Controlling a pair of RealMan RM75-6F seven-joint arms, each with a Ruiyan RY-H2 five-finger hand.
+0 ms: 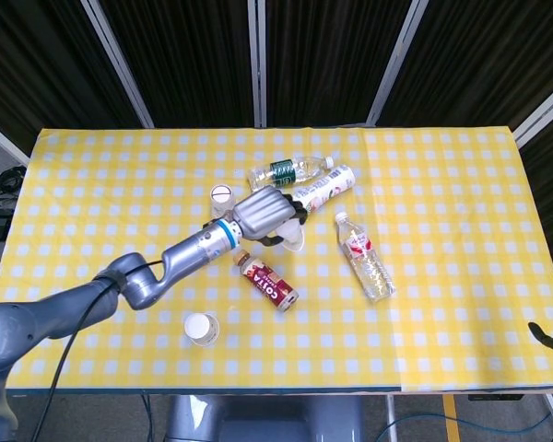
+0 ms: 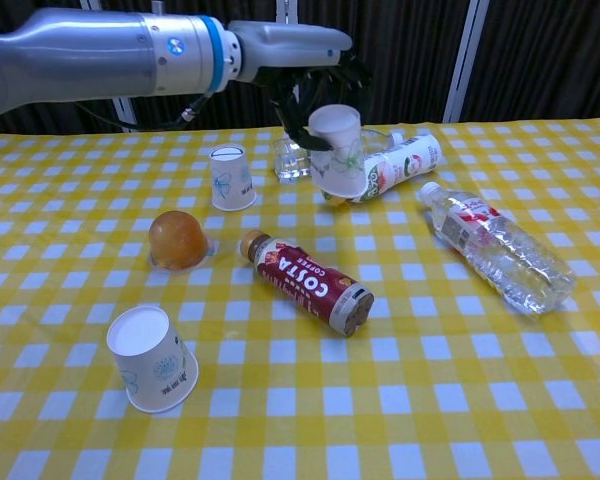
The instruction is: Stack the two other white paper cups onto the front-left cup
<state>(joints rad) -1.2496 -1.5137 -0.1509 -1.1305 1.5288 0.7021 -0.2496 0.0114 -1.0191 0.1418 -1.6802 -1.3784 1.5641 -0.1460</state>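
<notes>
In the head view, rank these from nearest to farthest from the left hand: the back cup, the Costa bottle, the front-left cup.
From the left hand:
1. Back cup, just to its left.
2. Costa bottle, in front of it.
3. Front-left cup, near the table's front edge.
</notes>
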